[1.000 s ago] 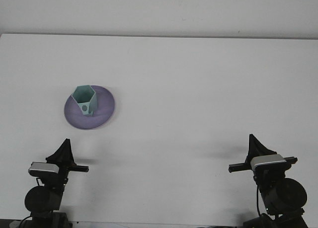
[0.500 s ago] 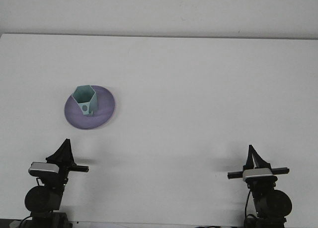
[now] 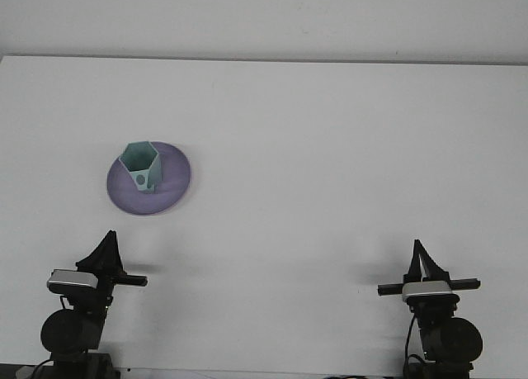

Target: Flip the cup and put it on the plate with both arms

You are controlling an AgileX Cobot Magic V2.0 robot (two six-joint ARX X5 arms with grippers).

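Note:
A pale teal cup (image 3: pixel 139 164) with angular sides stands upright, mouth up, on the purple plate (image 3: pixel 172 183) at the left of the white table. Neither gripper touches it. My left gripper (image 3: pixel 108 237) rests low near the front edge, below the plate, its dark fingers meeting in a point, shut and holding nothing. My right gripper (image 3: pixel 418 247) sits at the front right, far from the plate, also shut and holding nothing.
The white table (image 3: pixel 330 148) stretches back to a pale wall. Both arm bases and their wrist cameras sit at the table's front edge.
The right arm has moved down toward the table and a little left since the earliest frame, then held still. The left arm, cup and plate have not moved.

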